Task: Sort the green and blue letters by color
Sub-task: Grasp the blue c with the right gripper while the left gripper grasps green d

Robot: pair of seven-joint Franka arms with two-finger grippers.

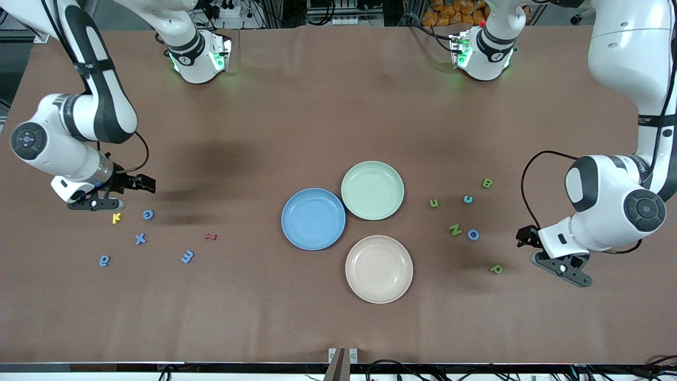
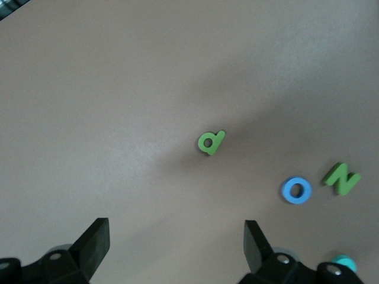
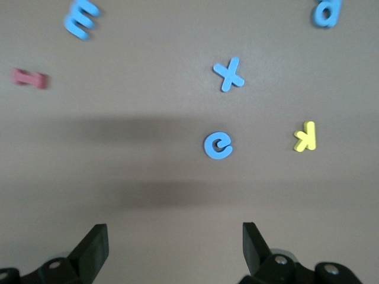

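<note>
My left gripper (image 2: 176,248) hangs spread wide and empty over the green P (image 2: 211,142); my right gripper (image 3: 174,248), equally wide, hovers by the blue G (image 3: 218,145). Both letters lie flat on the table (image 1: 317,95), probably light, stiff and skittish, so I'd pinch across their thin outer edges.

Wide bare tabletop (image 1: 317,95) at twelve o'clock of the three clustered plates (image 1: 370,222); letters (image 1: 148,214) scatter loosely, with gaps for a hand.
</note>
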